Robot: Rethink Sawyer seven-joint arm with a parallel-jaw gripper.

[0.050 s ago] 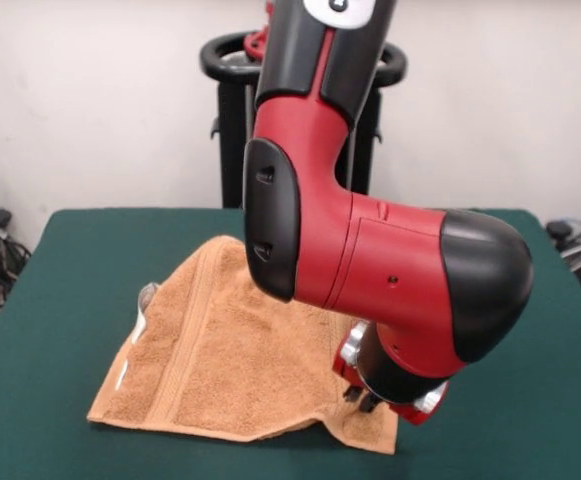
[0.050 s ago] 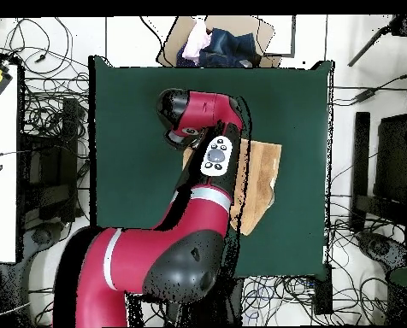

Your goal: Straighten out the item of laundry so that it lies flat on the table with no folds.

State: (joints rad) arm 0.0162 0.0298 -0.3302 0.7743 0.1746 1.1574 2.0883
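I see gripper (image 1: 366,401) low on towel (image 1: 230,350) corner | grip state: can't tell | table (image 1: 60,300) green

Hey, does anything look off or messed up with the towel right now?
Yes. The towel lies askew on the table; its front edge near the gripper looks rucked up, and the left edge curls up by the white tag. Nothing looks damaged.
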